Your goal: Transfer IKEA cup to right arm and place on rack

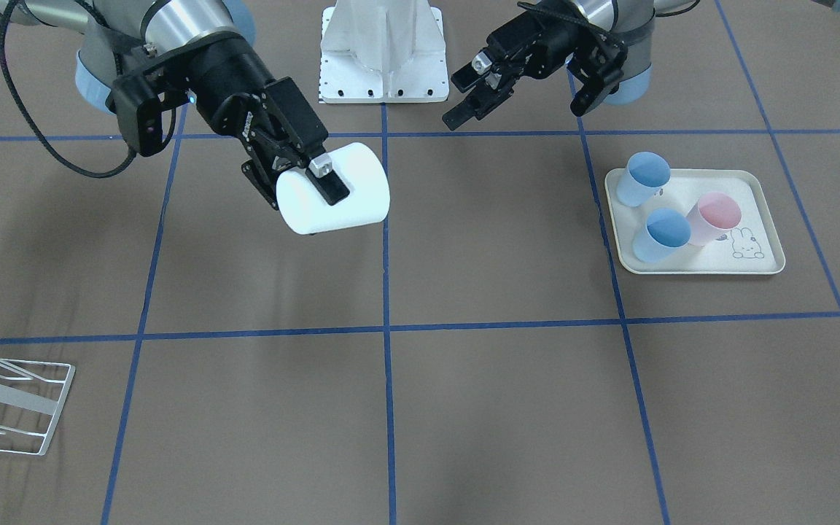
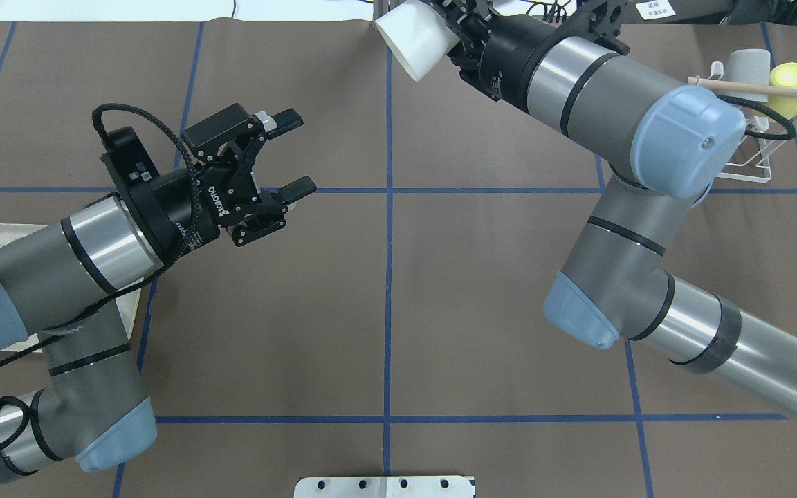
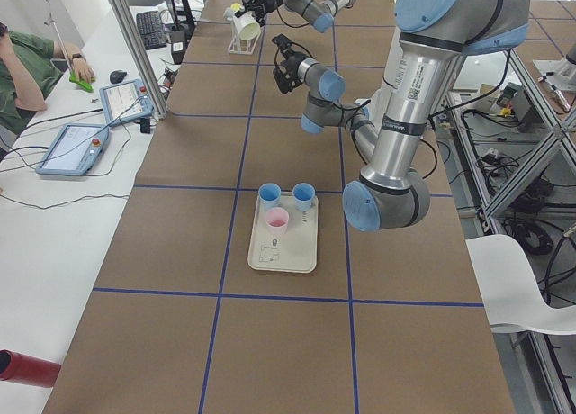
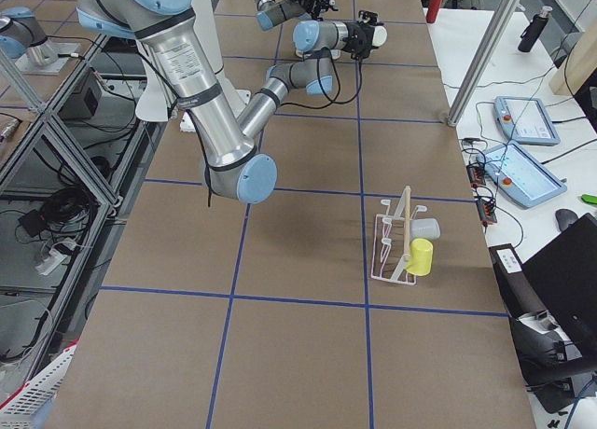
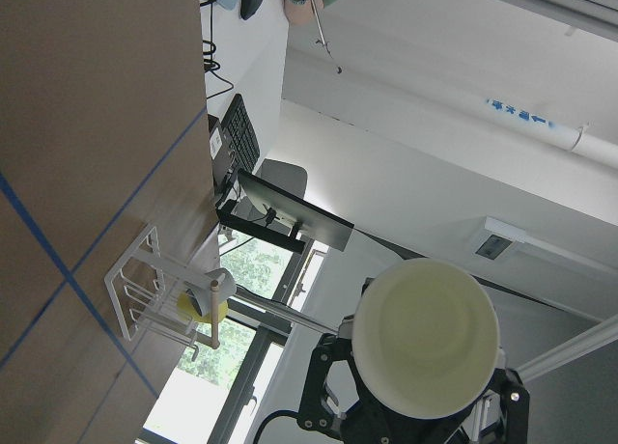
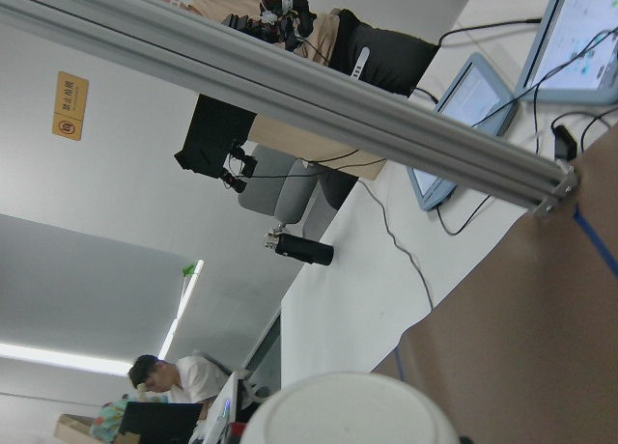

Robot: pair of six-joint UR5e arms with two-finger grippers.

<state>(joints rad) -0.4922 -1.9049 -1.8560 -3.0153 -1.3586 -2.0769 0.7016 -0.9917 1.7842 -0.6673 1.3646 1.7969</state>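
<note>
The left gripper (image 2: pixel 298 153) is hanging above the table with its jaws spread, gripping nothing and pointing toward the white IKEA cup (image 1: pixel 358 191). Beside that arm, a cream tray (image 1: pixel 763 219) is carrying two blue cups (image 1: pixel 659 235) and a pink cup (image 1: pixel 715 219). Farther out, the right gripper (image 1: pixel 303 186) is clamping the IKEA cup across its body, holding it on its side above the table. Farthest, the rack (image 1: pixel 26 401) is standing well apart from it, bearing a yellow cup (image 2: pixel 789 90) and a grey cup (image 2: pixel 748 66).
</note>
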